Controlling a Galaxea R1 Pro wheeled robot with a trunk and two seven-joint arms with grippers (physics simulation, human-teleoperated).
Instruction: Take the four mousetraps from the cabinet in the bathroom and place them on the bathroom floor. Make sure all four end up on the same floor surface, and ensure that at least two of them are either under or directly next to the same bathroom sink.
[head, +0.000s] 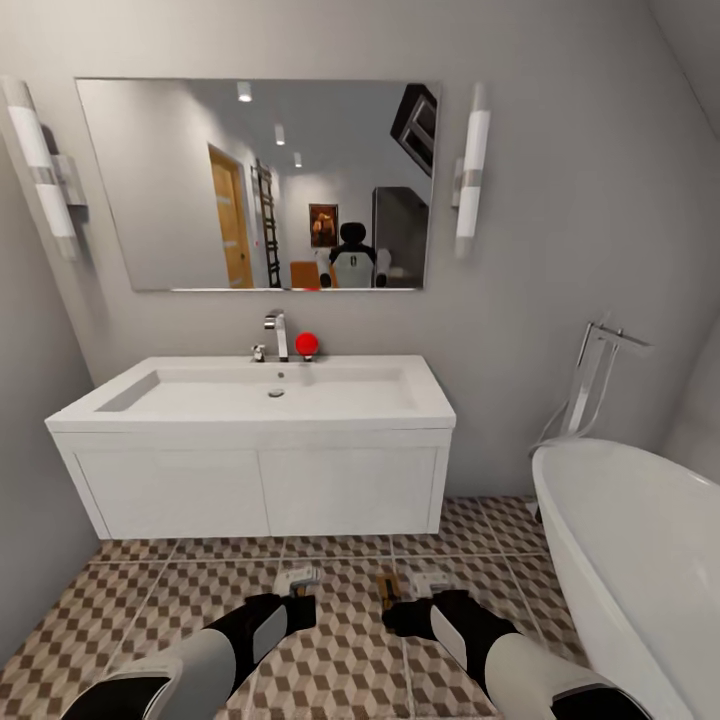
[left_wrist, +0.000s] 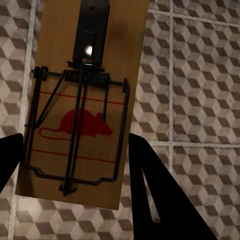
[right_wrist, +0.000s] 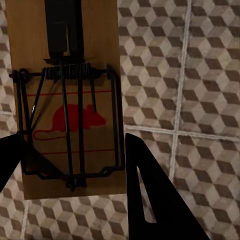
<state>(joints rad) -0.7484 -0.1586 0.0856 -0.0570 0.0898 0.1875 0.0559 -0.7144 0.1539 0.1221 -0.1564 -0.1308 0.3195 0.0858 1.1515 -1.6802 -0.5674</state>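
Each of my grippers holds a mousetrap, a tan board with black wire and a red mouse mark. The left gripper (head: 296, 598) (left_wrist: 75, 147) is shut on one mousetrap (head: 298, 578) (left_wrist: 82, 105); its dark fingers (left_wrist: 160, 200) press the board's long sides. The right gripper (head: 392, 608) (right_wrist: 72, 147) is shut on another mousetrap (head: 384, 589) (right_wrist: 70, 100) in the same way. Both hang low over the bathroom floor (head: 340, 665) (left_wrist: 200, 75) (right_wrist: 190, 70), just in front of the bathroom sink (head: 270, 395) and its white two-door unit (head: 260, 490). The cabinet is in view.
A white oval bathtub (head: 640, 560) with a chrome floor tap (head: 595, 380) stands at the right. A grey wall (head: 30, 500) closes the left side. A red ball (head: 306, 343) sits by the sink's tap (head: 277, 335). A mirror (head: 260, 185) hangs above.
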